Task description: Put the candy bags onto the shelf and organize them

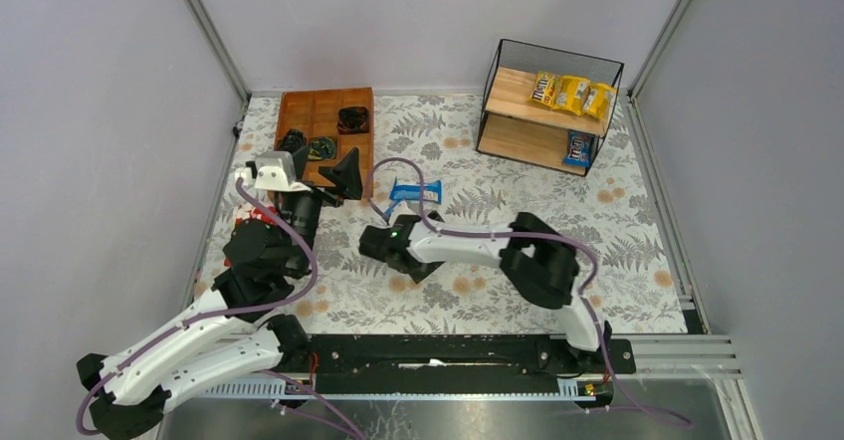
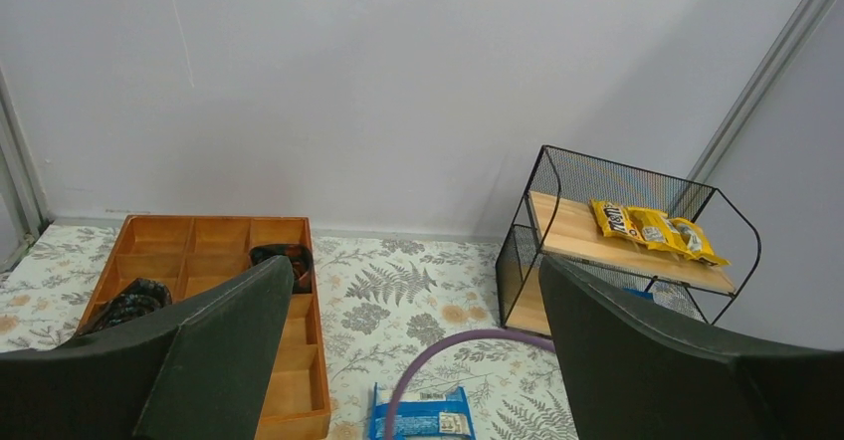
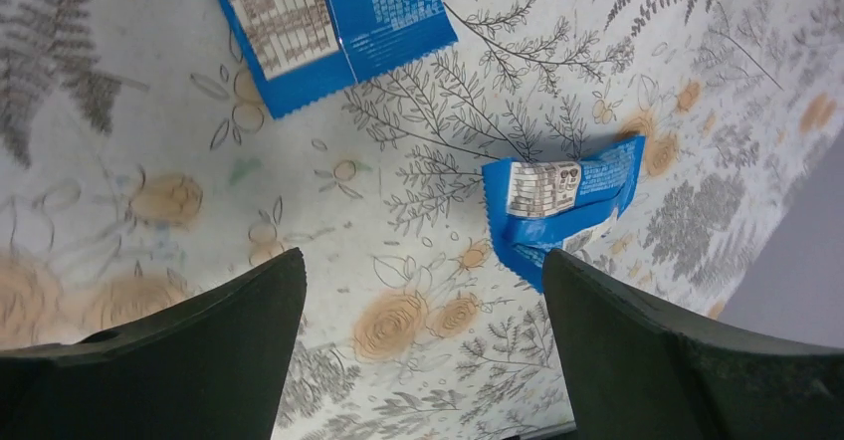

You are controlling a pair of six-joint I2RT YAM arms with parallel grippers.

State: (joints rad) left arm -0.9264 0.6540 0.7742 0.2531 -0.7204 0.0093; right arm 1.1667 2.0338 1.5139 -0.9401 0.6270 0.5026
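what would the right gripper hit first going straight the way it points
Probably the bare floral tablecloth: the open right gripper points down at a gap between a crumpled blue candy bag slightly right and a flat blue candy bag farther ahead. Depth unclear.

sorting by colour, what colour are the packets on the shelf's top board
The glossy packets are yellow-orange; clearest in the left wrist view.

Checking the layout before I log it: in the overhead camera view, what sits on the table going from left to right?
wooden compartment tray → loose blue candy bag → two-tier shelf
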